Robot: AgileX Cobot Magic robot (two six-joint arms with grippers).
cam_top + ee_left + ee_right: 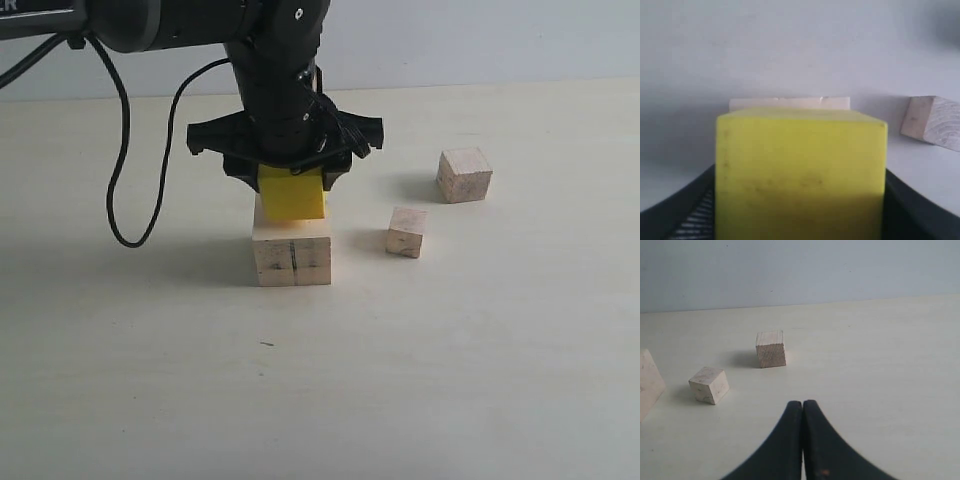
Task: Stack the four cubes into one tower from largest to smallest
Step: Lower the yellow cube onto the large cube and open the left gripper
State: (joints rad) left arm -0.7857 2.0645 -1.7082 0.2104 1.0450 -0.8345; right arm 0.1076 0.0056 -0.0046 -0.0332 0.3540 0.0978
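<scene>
On your pale table (500, 360), the left gripper (291, 183) clamps the yellow cube (292, 202) right over the large cube (292, 258). Your right gripper (803, 409) is pinched closed, empty.

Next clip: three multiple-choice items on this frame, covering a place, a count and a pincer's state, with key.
1. Where is the yellow cube? A) lying loose in front B) in the left pincer, over the large cracked cube C) lying loose at the back
2. How many bare wood cubes stand on the table? A) two B) three C) four
3. The right pincer is: A) wide open B) shut on a cube C) shut, empty
Key: 1 B, it is gripped above the cracked one; 2 B, the large cracked cube, medium cube, small cube; 3 C, its tips meet with nothing between.
</scene>
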